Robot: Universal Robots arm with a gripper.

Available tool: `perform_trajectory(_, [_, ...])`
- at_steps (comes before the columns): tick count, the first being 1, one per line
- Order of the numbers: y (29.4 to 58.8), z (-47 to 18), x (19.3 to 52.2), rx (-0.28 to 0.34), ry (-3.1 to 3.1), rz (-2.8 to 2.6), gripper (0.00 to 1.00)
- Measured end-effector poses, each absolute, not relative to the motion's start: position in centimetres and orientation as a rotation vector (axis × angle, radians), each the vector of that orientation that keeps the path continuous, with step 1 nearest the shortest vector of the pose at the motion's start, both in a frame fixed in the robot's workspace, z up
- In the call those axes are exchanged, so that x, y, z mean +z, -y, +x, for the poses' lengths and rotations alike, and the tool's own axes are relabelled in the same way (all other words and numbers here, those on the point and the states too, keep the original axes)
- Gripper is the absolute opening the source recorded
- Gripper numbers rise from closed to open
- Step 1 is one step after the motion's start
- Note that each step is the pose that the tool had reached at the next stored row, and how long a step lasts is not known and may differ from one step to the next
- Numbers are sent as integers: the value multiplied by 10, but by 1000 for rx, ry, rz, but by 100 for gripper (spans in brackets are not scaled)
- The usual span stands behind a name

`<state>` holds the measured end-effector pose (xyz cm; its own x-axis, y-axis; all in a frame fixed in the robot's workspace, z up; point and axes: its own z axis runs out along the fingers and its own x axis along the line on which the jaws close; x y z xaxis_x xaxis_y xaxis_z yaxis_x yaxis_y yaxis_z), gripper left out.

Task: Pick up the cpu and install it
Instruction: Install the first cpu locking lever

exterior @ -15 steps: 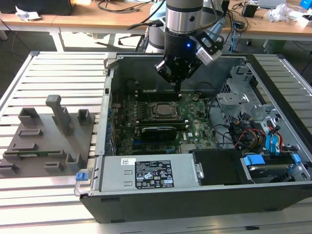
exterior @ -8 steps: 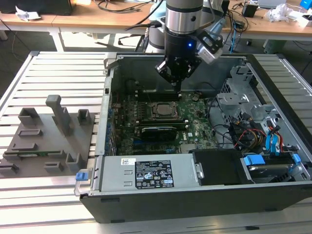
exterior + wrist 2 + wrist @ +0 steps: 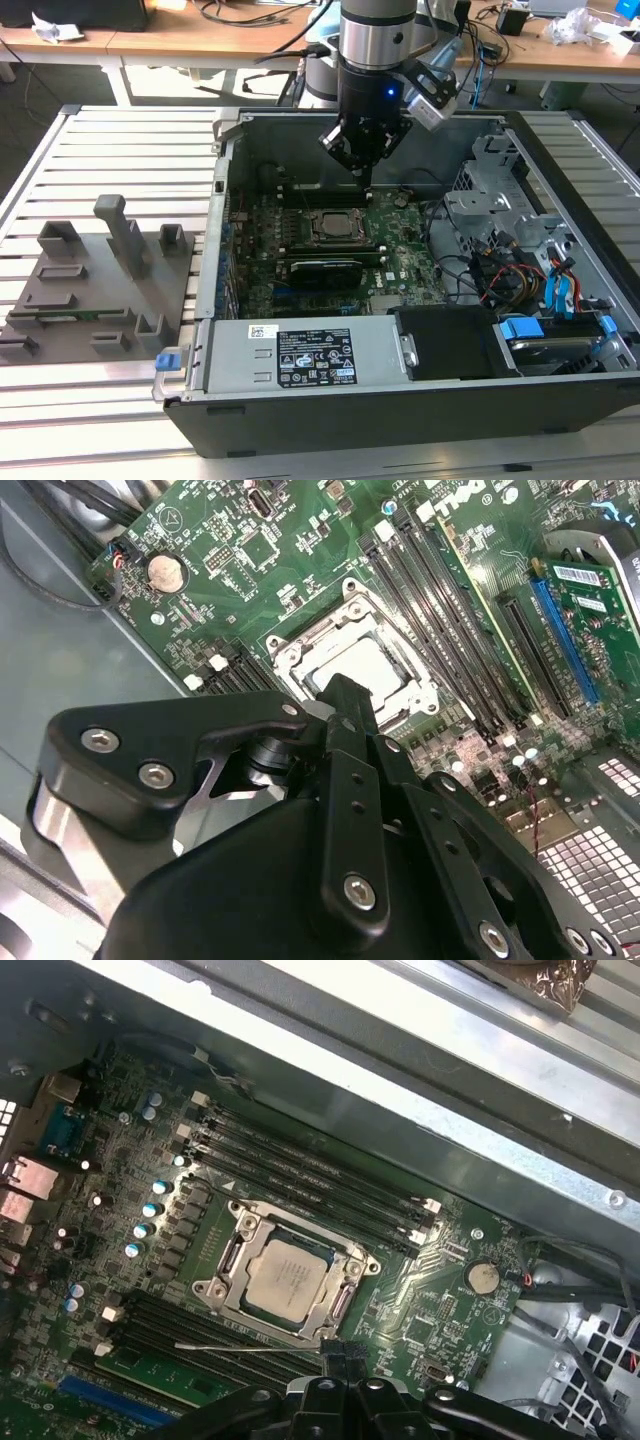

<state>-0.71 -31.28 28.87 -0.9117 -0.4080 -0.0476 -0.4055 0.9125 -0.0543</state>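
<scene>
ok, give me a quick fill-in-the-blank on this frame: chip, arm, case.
1. The cpu lies in the ____ on the green motherboard.
2. The gripper hangs above the open computer ____.
3. The round coin battery lies ____ the socket frame, not inside it.
4. In the exterior view, the grey fixture blocks stand to the case's ____.

Missing words: socket; case; outside; left
</scene>
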Motion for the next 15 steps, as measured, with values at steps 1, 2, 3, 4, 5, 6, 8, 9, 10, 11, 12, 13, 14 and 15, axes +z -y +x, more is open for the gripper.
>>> perform_trajectory(1, [313,-7,289,-67,-3015,-642,11])
perform_trajectory(2, [313,-7,289,-67,-3016,-641,11])
perform_trajectory(3, [313,-7,289,-68,-3016,-638,11])
perform_trajectory(4, [313,-7,289,-69,-3019,-629,11])
perform_trajectory(5, [313,-7,289,-71,-3022,-616,11])
perform_trajectory(6, [313,-7,289,-76,-3029,-581,11])
perform_trajectory(8, [313,-7,289,-81,-3040,-528,11])
perform_trajectory(9, [313,-7,289,-82,-3044,-508,11])
perform_trajectory(10, [313,-7,289,-84,-3051,-472,11])
perform_trajectory(11, [313,-7,289,-85,-3054,-454,11])
perform_trajectory(12, [313,-7,289,-86,-3056,-437,11])
perform_trajectory(13, [313,-7,289,-88,-3062,-405,11])
perform_trajectory(14, [313,-7,289,-92,-3066,-378,11])
perform_trajectory(15, [313,-7,289,-98,-3070,-352,11])
